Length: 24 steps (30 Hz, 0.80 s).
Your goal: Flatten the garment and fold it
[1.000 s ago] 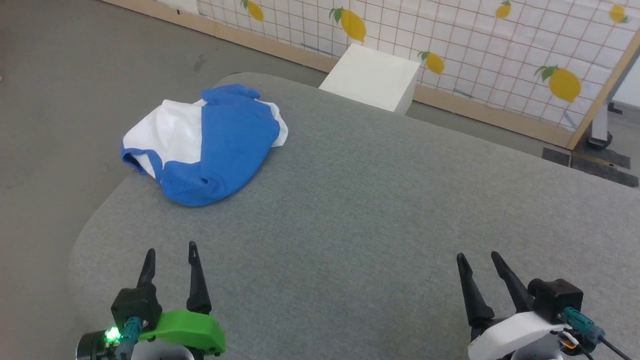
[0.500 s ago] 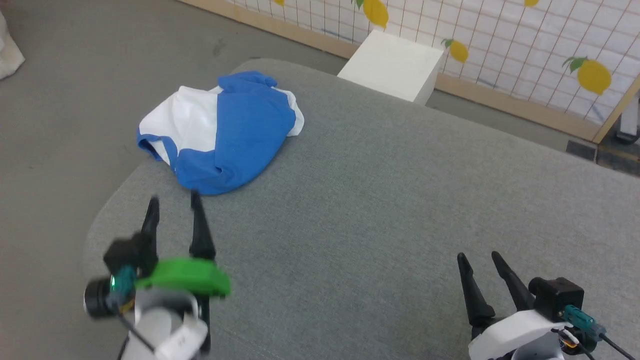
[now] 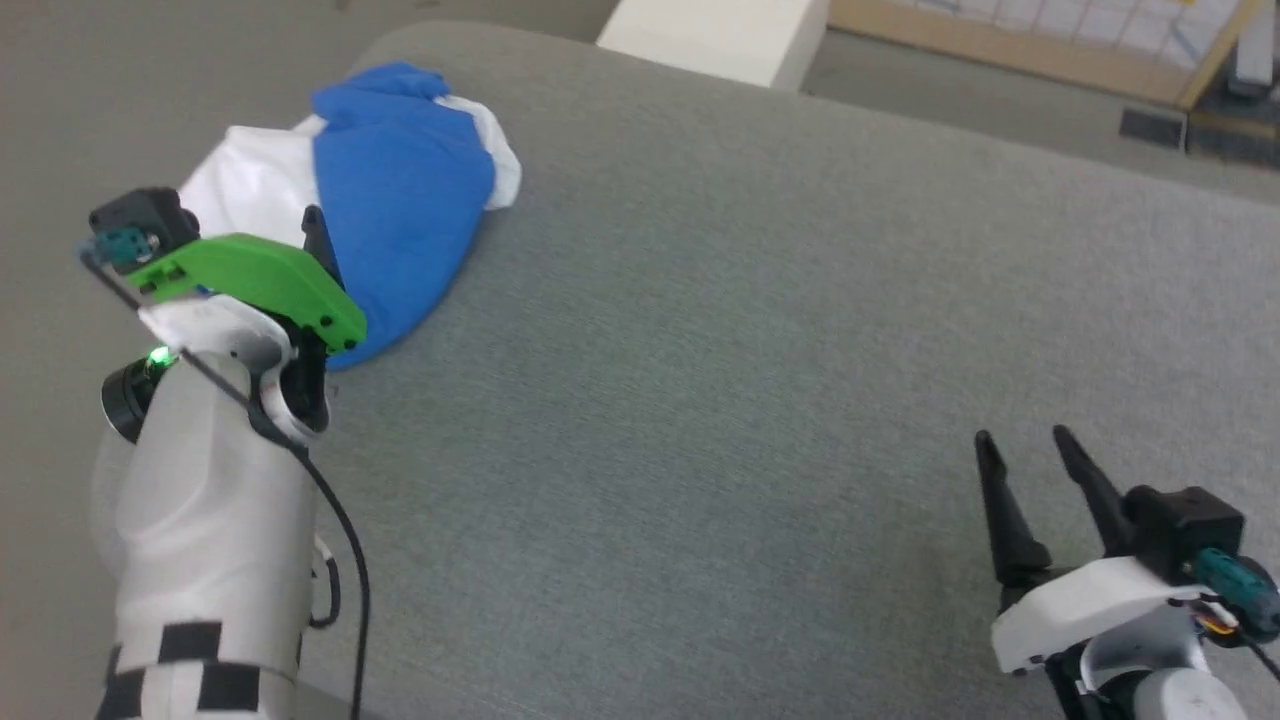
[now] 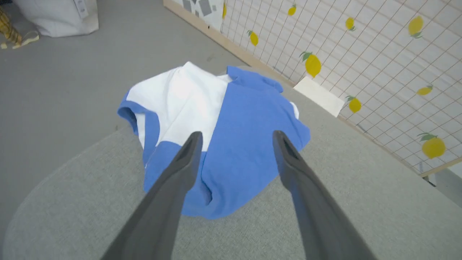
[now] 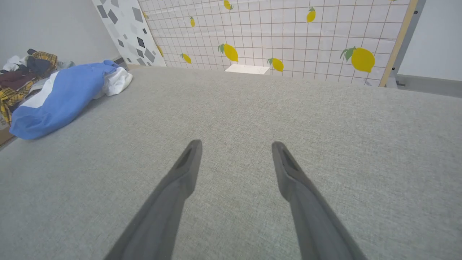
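**A:** Where are your two claws?

**B:** Close to you, your right gripper (image 3: 1022, 436) sits low over the bare grey table (image 3: 700, 350). Its fingers are spread wide and it holds nothing. Your left gripper (image 4: 237, 134) is farther out. It is wide open too and hangs well above the table, short of the near side of the garment (image 3: 410, 190), but it has no cloth in it yet.

**A:** Where is the garment?

**B:** It lies in a crumpled heap at the far left corner of the table, with blue on top and white at the side. Behind it stands a white box (image 3: 720, 35), and past that is the lemon wall (image 4: 361, 47).

**A:** Which step is this?

**B:** I think it is the very start, and you are reaching for the first grab. Nothing is flat yet. Next you should lower the left fingers onto a blue edge, pinch it, and pull it toward the middle. The cloth is soft, so it may bunch up.

**A:** What changed since a second ago?

**B:** Back then both claws sat low near you. Now your left arm has gone out toward the cloth. The head camera has tipped down too. The garment itself looks unmoved.
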Available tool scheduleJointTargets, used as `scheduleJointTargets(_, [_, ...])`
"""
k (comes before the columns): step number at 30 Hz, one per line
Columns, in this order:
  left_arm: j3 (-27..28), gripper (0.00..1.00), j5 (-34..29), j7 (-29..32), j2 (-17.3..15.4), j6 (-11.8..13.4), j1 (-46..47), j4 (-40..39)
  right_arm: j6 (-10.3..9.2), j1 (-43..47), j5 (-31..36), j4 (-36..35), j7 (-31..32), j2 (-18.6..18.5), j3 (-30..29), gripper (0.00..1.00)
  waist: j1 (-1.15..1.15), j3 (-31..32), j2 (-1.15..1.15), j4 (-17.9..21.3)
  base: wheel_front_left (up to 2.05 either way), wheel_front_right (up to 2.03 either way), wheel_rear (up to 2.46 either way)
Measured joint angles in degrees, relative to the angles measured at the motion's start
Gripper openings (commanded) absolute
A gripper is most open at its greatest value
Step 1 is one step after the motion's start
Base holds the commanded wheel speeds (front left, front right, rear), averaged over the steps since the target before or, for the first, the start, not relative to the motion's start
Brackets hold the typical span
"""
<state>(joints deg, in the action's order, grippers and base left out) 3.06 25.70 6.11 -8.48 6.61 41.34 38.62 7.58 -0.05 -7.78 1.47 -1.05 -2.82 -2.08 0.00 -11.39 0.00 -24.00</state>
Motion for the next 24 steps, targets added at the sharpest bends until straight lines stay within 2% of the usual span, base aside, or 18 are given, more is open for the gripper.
scheduleJointTargets(5, [-0.86,1.00,0.81,7.77,-1.04,4.25,4.80,8.20,-0.01,1.33,0.37,-3.92,1.74,0.00,-1.96,1.00,0.00,-4.61,0.00,2.14,0.00,0.00,0.00])
scheduleJointTargets(11, [-1.49,1.00,0.58,11.15,-0.30,8.73,6.47,13.40,-0.01,2.33,0.35,-7.26,2.64,-0.01,-2.79,1.00,0.01,-9.14,0.00,3.92,0.00,0.00,0.00])
scheduleJointTargets(15, [-2.07,1.00,0.80,12.46,1.47,9.37,6.76,15.64,-0.01,2.56,0.34,-8.69,3.24,-0.01,-2.87,1.00,0.01,-11.17,0.00,4.66,0.00,0.00,0.00])
scheduleJointTargets(21, [-2.16,1.00,1.20,12.09,1.30,9.49,8.08,17.35,-0.01,2.53,0.31,-9.79,3.66,-0.01,-2.66,1.00,0.00,-12.61,0.00,5.39,0.00,0.00,0.00])
scheduleJointTargets(22, [-2.18,0.56,1.29,11.58,1.23,9.28,8.17,17.50,-0.01,2.53,0.25,-9.84,3.66,0.00,-2.68,1.00,0.01,-12.70,0.00,5.49,0.00,0.00,0.00])
scheduleJointTargets(23, [-2.10,0.06,1.47,10.38,1.21,8.76,8.18,17.40,-0.01,2.53,0.23,-9.83,3.66,-0.01,-2.72,1.00,0.00,-12.73,0.00,5.53,0.00,0.00,0.00])
scheduleJointTargets(24, [-1.90,0.00,1.81,9.40,1.25,8.04,8.18,17.42,-0.01,2.53,0.18,-9.76,3.65,-0.01,-2.81,1.00,0.01,-12.64,0.00,5.53,0.00,0.00,0.00])
